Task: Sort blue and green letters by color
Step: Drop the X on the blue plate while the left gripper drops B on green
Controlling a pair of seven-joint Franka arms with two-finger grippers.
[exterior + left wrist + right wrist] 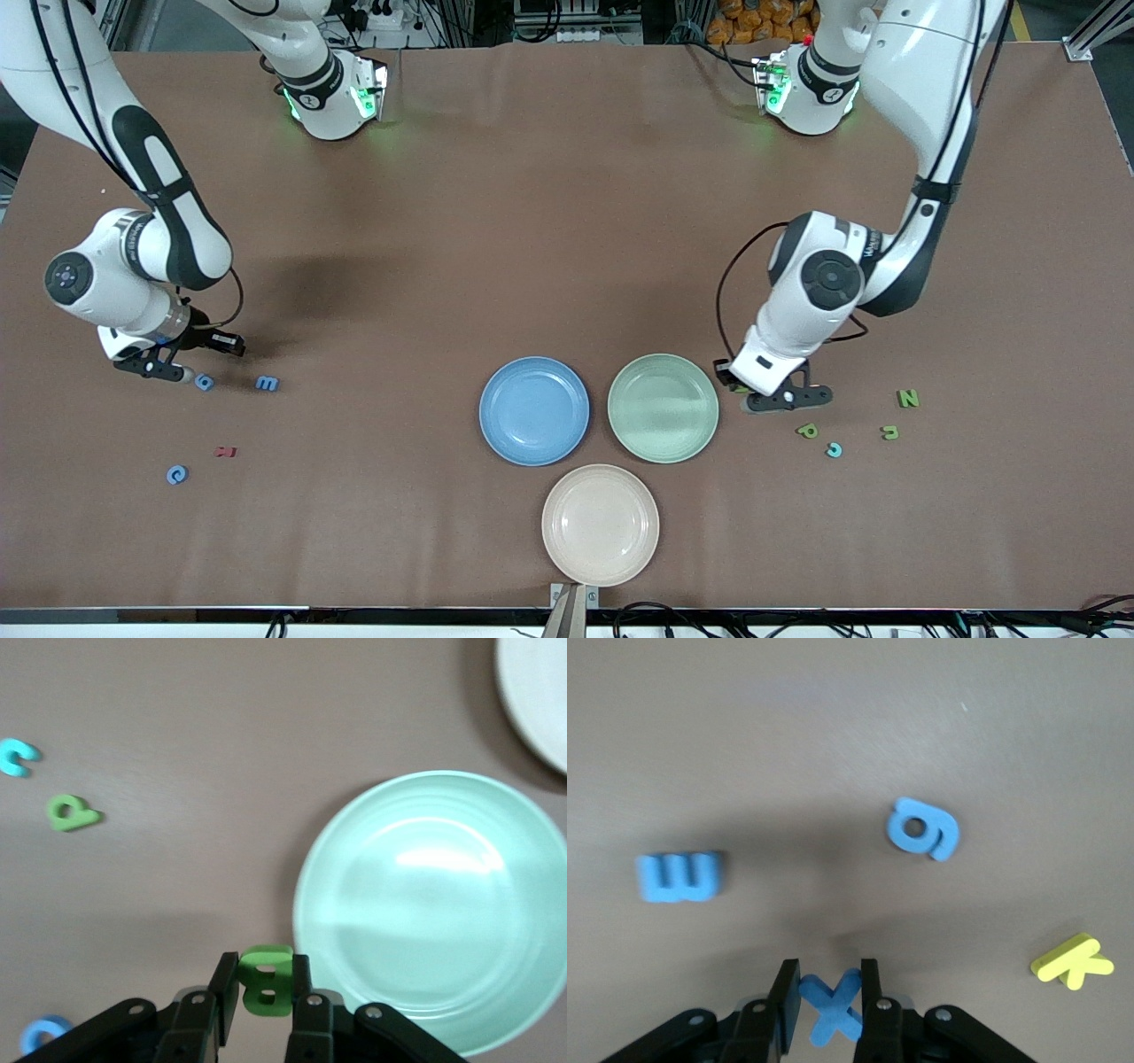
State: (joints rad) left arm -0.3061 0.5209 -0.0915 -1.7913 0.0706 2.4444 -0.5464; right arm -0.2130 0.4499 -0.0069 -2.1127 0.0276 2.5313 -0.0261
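My left gripper (781, 400) (266, 990) is shut on a green letter (266, 979) well above the table, beside the green plate (663, 408) (434, 904). Green letters (807, 431) (889, 432) (907, 399) and a cyan one (834, 450) lie at the left arm's end of the table. My right gripper (164, 367) (830, 997) is shut on a blue X (831, 1003), low over the table. Blue letters (205, 382) (267, 383) lie beside it, and another (177, 475) lies nearer the front camera. The blue plate (534, 410) stands beside the green plate.
A beige plate (601, 525) stands nearest the front camera. A dark red letter (226, 452) lies by the blue letters. A yellow letter (1072, 961) lies near the right gripper. Another blue letter (44, 1032) shows near the left gripper.
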